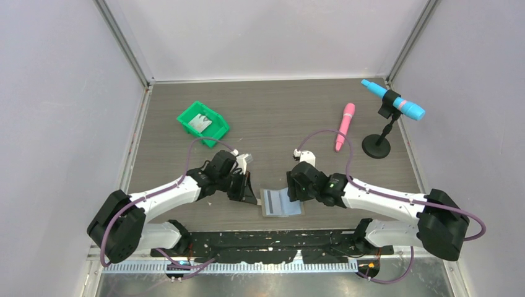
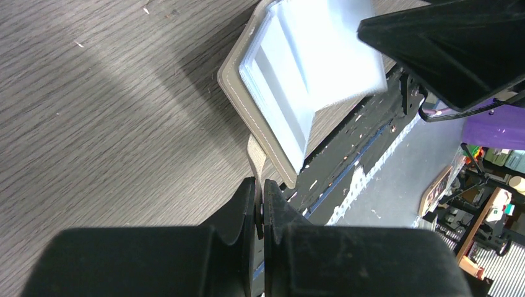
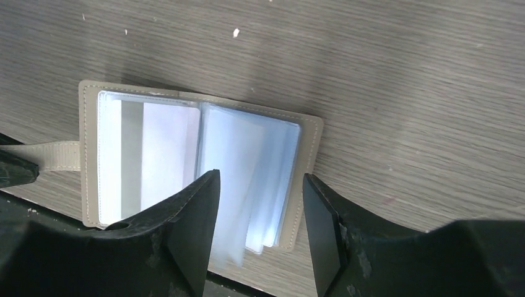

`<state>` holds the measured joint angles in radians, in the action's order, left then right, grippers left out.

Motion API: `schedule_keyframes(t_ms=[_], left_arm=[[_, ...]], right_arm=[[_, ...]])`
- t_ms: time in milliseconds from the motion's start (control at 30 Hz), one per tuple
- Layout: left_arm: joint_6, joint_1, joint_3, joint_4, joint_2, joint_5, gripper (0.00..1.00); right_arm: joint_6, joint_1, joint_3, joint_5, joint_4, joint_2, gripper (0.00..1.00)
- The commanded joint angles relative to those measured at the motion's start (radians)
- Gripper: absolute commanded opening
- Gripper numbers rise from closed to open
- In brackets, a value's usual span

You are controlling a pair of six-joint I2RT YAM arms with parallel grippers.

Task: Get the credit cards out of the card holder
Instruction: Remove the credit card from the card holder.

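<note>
- At the table's [image 1: 278, 111] near edge, holder [image 1: 283, 202] lies open.
- Left gripper [image 2: 260, 204] is clamped on its tab [image 2: 257, 162].
- Right gripper [image 3: 260, 179] hangs over its right half, jaws apart.

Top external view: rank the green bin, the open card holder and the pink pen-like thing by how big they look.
1. green bin: widest footprint.
2. card holder: a bit smaller, though its edges are partly hidden, so this is close.
3. pink pen-like thing: long but thin, the least area.

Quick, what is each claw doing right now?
Left gripper: closed on the card holder's grey tab.
Right gripper: open, over the card holder.
</note>
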<state>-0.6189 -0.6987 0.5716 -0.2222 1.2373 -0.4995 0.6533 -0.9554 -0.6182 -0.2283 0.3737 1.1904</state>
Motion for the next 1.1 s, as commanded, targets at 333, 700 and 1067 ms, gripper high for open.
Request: schedule_keyframes(t_ms=[333,700,1067], left_arm=[[-0.003,-0.004,0.016,0.020,-0.021,-0.030,0.00],[-0.011,-0.004,0.013,0.026,-0.026,-0.033,0.00],[-0.012,-0.004,0.009,0.029,-0.032,-0.034,0.00]], right_arm=[[0.033,-0.036,-0.047,0.089,-0.127,-0.088,0.60],[0.098,-0.100,-0.055,0.123,-0.240,0.085,0.68],[0.114,-0.130,-0.053,0.123,-0.259,0.181,0.65]])
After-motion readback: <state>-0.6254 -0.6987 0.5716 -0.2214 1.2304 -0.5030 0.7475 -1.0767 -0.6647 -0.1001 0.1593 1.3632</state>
